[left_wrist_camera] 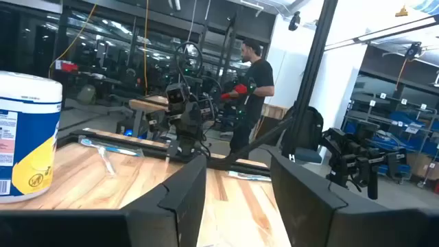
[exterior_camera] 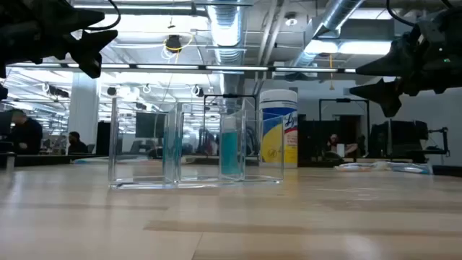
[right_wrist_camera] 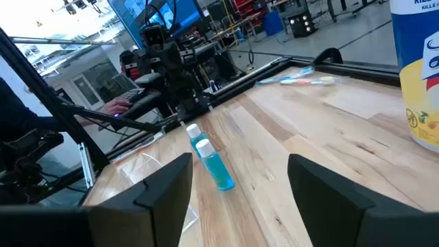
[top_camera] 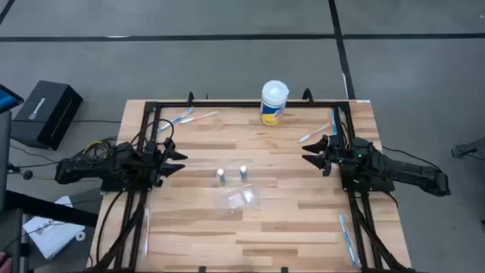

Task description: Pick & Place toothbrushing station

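Note:
Two small bottles of blue liquid [top_camera: 220, 176] [top_camera: 243, 172] stand upright mid-table; the right wrist view shows them too [right_wrist_camera: 206, 154]. A clear plastic organizer [top_camera: 242, 199] sits just near of them and also shows in the low view [exterior_camera: 144, 148]. Toothbrushes lie flat at the far left [top_camera: 186, 116], far right [top_camera: 314, 135] and near right [top_camera: 347, 235]. My left gripper [top_camera: 182, 161] [left_wrist_camera: 236, 178] is open and empty, raised left of the bottles. My right gripper [top_camera: 307, 152] [right_wrist_camera: 240, 171] is open and empty, raised right of them.
A white and yellow wipes canister [top_camera: 274, 102] stands at the table's far edge, also in the low view [exterior_camera: 278, 130]. A black frame rail [top_camera: 227, 104] runs along the far edge and sides. A person [left_wrist_camera: 254, 82] stands in the room beyond.

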